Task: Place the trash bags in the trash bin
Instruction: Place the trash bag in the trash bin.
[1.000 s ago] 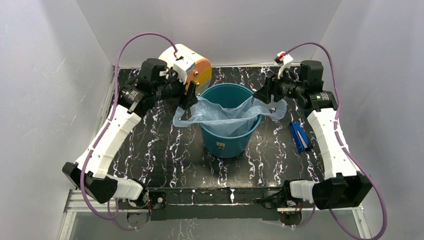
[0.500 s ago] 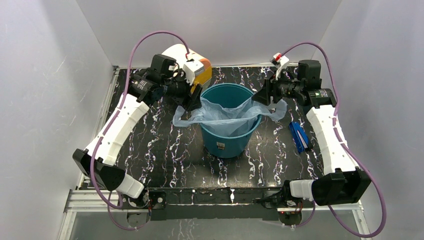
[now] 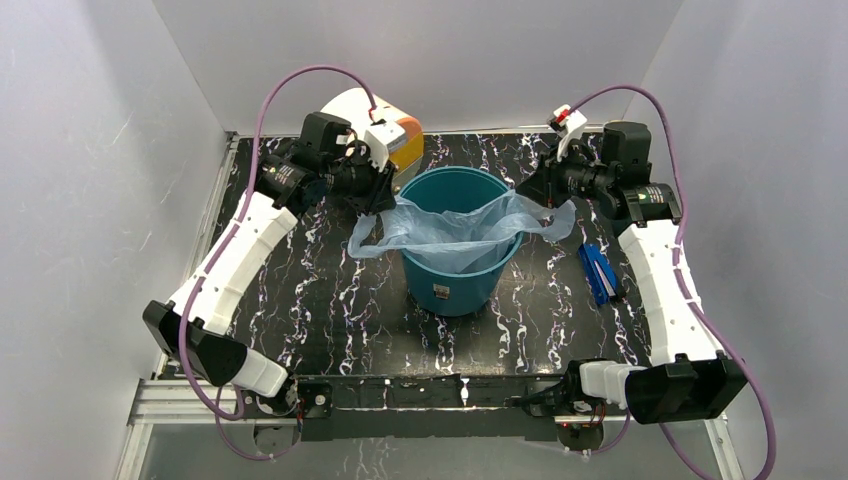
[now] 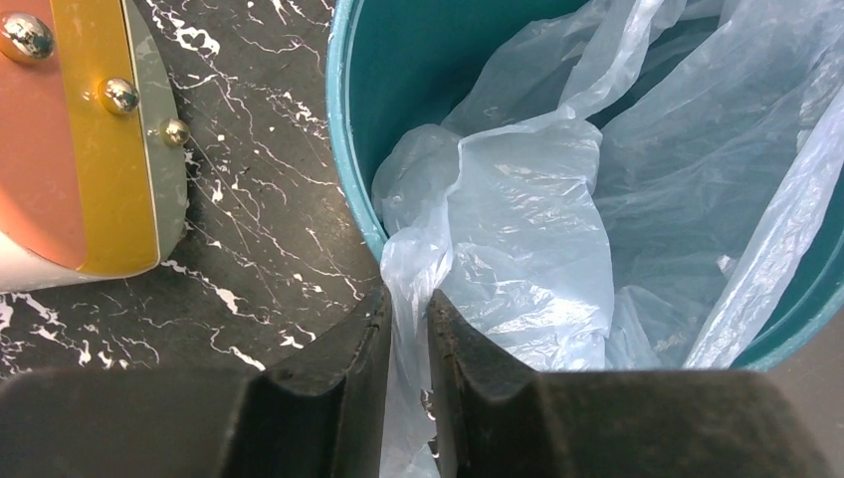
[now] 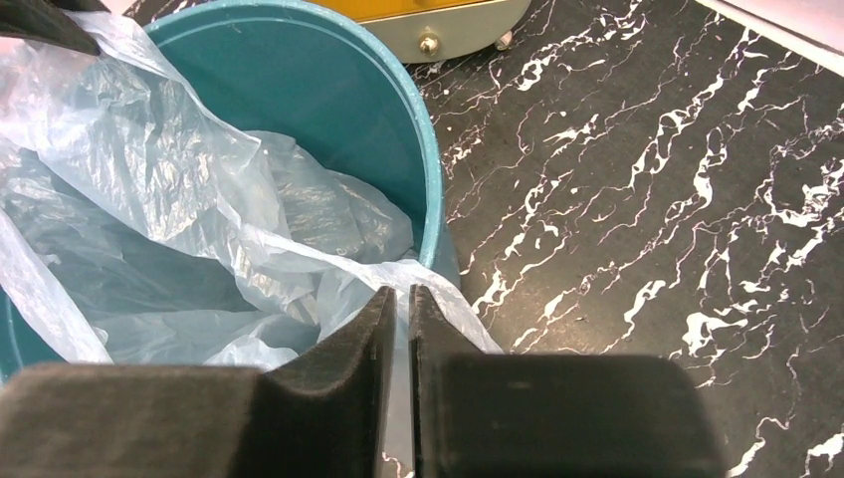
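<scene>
The teal trash bin (image 3: 455,283) stands upright mid-table. The pale blue trash bag (image 3: 450,232) lies inside it, its mouth spread over the rim, one flap over the left side and one over the right. My left gripper (image 3: 385,200) is shut on the bag's left edge just outside the rim; the left wrist view shows plastic (image 4: 518,249) pinched between the fingers (image 4: 353,363), with the bin wall (image 4: 350,149) beside them. My right gripper (image 3: 538,197) is shut on the bag's right edge; the right wrist view shows the film (image 5: 199,199) between its fingertips (image 5: 383,319) by the rim (image 5: 430,189).
A cream and orange drum-shaped box (image 3: 392,128) stands just behind my left gripper, also in the left wrist view (image 4: 80,129). A small dark blue flat object (image 3: 597,272) lies on the black marbled table (image 3: 320,300) right of the bin. White walls enclose the table.
My left arm has swung inward toward the bin, still holding the bag's left edge. My right gripper has stayed almost in place. The bag's mouth is spread about as wide as before.
</scene>
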Controlling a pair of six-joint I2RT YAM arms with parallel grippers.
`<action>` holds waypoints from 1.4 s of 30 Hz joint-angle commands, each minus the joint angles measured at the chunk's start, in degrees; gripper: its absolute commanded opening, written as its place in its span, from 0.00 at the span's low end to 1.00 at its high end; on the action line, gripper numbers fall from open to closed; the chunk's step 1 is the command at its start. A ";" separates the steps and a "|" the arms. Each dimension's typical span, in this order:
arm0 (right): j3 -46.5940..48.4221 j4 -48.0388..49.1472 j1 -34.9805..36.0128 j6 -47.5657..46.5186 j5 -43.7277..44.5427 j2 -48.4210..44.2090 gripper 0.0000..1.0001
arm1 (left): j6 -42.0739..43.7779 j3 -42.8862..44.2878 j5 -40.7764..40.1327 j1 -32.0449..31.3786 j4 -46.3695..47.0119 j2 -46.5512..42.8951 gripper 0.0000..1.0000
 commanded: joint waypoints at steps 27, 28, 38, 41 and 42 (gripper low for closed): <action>6.03 -3.80 0.07 0.70 -4.91 6.62 0.72 | -5.27 -3.74 -2.16 0.34 7.89 -6.16 0.00; 7.35 -6.07 0.10 -0.39 -4.22 7.27 0.71 | -5.49 -3.90 -2.20 0.34 8.10 -6.13 0.00; 4.27 -2.23 0.02 0.85 -7.64 2.98 0.58 | -5.89 -4.55 -2.65 0.43 8.38 -6.54 0.00; 4.43 -2.92 0.04 0.82 -3.05 3.64 0.60 | -5.84 -4.52 -2.10 0.43 8.60 -6.62 0.00; 4.70 -2.62 0.07 1.10 -1.44 3.92 0.63 | -5.81 -4.49 -1.78 0.43 8.63 -6.54 0.00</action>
